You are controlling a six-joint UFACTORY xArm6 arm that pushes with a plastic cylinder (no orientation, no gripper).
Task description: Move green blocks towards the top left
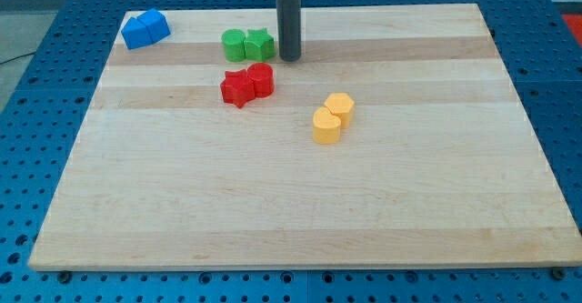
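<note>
Two green blocks sit side by side near the view's top, left of centre: a green cylinder and a green star touching it on its right. My tip rests on the board just right of the green star, a small gap from it. The rod rises straight up out of the view's top.
Two blue blocks lie at the board's top left corner. A red star and red cylinder sit just below the green pair. Two yellow blocks lie right of centre. The wooden board ends on a blue perforated table.
</note>
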